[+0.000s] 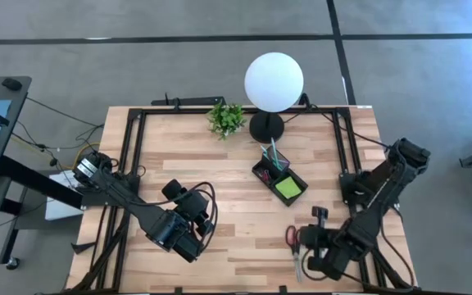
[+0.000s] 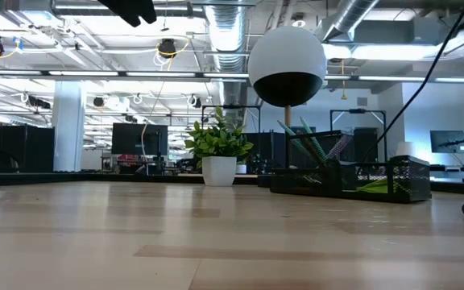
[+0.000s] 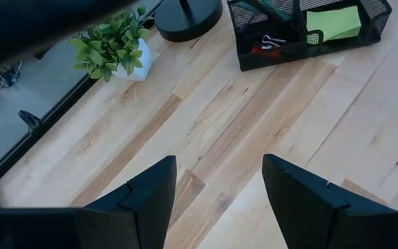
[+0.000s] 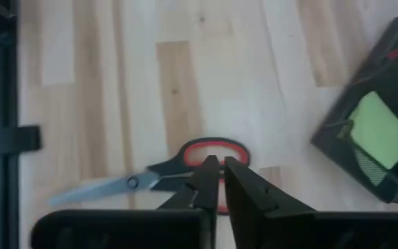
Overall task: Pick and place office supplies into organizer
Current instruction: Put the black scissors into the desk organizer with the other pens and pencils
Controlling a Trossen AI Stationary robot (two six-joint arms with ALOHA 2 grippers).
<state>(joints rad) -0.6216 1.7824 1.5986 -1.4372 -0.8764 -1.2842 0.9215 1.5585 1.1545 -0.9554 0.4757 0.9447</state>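
The red-handled scissors [image 1: 292, 246] lie flat on the table near its near right corner, blades pointing toward the near edge. Their handle [image 4: 213, 146] shows just past my right gripper [image 4: 219, 166], which hangs over them with its fingers shut. The black organizer [image 1: 279, 176] stands right of the table's middle. It holds the lime-green pad [image 1: 288, 188], upright pens [image 1: 275, 156], and a red piece with small clips [image 3: 268, 43]. My left gripper [image 3: 220, 200] is open over bare wood near the left near part of the table [image 1: 193, 215]. My right gripper comes from above at the near rim of the scissors' red handle loop [image 4: 216, 160]. Its own fingers cover that spot, so I cannot tell whether it touches. The scissors lie flat on the table.
A white globe lamp [image 1: 274, 80] on a black base [image 1: 266, 127] and a small potted plant [image 1: 226, 119] stand at the far edge, behind the organizer. A black frame [image 1: 129, 156] runs along the table's sides. Bare wood lies between the two grippers.
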